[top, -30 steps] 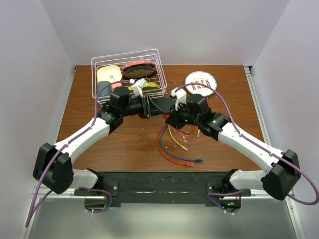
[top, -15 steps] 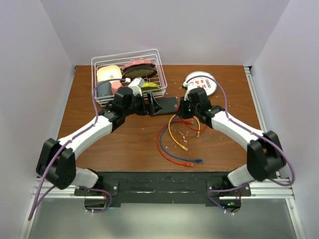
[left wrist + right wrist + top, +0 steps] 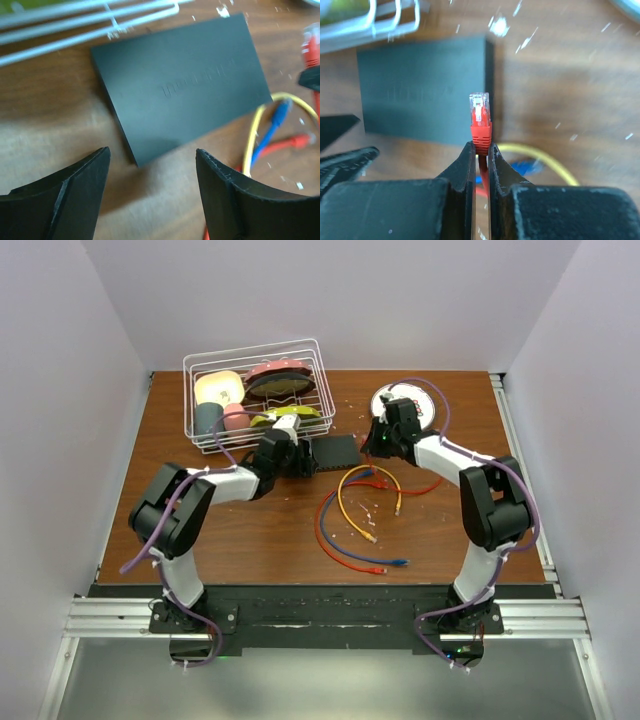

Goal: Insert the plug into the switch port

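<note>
Top external view: a brown table (image 3: 200,530) seen from above; entries run from the left of the frame to the right.
Wire basket (image 3: 255,390): upper left of the frame. White wire, holding several coloured items too small to identify.
Left gripper (image 3: 303,458): just below the basket's lower right corner, pointing right toward the switch. In the left wrist view the jaws are spread wide with nothing between them. Both fingers (image 3: 65,200) sit at the bottom of that frame, short of the switch's near corner.
Switch (image 3: 338,451): flat black box lying on the table at upper centre of the top view, between the two grippers and close to the basket's lower rail. Neither gripper holds it. Its sockets show in no view.
Cables (image 3: 350,510): yellow, red and blue loops lying loose on the table at centre frame, below the switch.
Plug (image 3: 480,112): red boot with a clear tip, upright at the centre of the right wrist view. The tip is fully exposed and overlaps the switch's right end in that frame. Contact with the switch cannot be determined.
Right gripper (image 3: 481,150): jaws pressed together on the plug's red boot. In the top view it sits just right of the switch.
White disc (image 3: 427,410): upper right of centre, round, partly covered by the right arm.
</note>
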`<act>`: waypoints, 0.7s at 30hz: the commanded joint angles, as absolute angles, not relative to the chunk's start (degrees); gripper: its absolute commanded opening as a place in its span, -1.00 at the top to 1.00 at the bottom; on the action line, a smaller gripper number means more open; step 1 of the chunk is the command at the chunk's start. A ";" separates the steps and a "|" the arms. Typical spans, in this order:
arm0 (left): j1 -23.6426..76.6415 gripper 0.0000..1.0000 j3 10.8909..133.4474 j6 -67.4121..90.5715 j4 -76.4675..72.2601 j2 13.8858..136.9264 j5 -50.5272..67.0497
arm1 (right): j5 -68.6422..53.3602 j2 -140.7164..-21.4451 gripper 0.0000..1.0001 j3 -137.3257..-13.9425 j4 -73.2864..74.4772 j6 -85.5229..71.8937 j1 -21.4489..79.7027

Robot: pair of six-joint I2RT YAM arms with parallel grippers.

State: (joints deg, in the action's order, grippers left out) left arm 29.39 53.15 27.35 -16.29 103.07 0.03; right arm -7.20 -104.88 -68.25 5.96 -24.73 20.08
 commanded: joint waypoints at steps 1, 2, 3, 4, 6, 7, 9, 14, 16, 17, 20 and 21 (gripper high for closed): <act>29.44 -0.46 56.25 25.75 -28.38 105.29 -6.06 | -7.47 -105.64 1.00 -71.89 3.17 -26.63 18.98; 29.44 -0.44 55.90 26.19 -30.22 105.73 -6.59 | -7.38 -106.08 1.00 -72.07 3.08 -26.63 19.07; 29.53 -0.42 55.38 26.45 -31.37 106.25 -7.64 | -7.38 -106.52 1.00 -72.16 2.64 -26.89 18.99; 29.53 -0.41 54.94 26.80 -32.33 106.35 -8.52 | -7.21 -107.48 1.00 -72.16 2.46 -27.24 18.98; 29.53 -0.40 52.74 27.86 -35.93 106.35 -11.67 | -7.21 -108.54 1.00 -72.16 0.80 -27.77 18.90; 29.53 -0.40 52.04 28.30 -37.08 106.35 -12.82 | -7.21 -109.68 1.00 -72.51 0.79 -28.12 18.90; 29.53 -0.37 50.80 29.09 -40.68 107.22 -14.49 | -7.47 -111.35 1.00 -73.47 0.27 -28.21 18.90; 29.53 -0.36 53.52 30.76 -41.83 111.35 -14.07 | -7.91 -115.74 1.00 -76.02 0.26 -28.65 18.81; 29.53 -0.36 54.49 31.11 -41.75 113.46 -13.19 | -8.96 -116.63 1.00 -76.64 0.26 -27.69 18.81; 29.53 -0.36 54.75 31.46 -41.57 114.51 -11.36 | -10.01 -117.59 1.00 -77.60 0.35 -27.34 18.90; 29.53 -0.37 54.76 32.69 -40.43 115.66 -7.31 | -13.17 -118.21 1.00 -77.70 0.26 -26.54 18.98; 29.53 -0.37 54.41 33.22 -40.17 115.66 -6.42 | -13.88 -118.21 1.00 -77.61 0.18 -25.93 19.07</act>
State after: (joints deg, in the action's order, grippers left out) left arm 29.47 54.30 29.78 -41.98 113.34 -10.26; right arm -8.99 -117.86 -75.75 1.80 -27.55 18.57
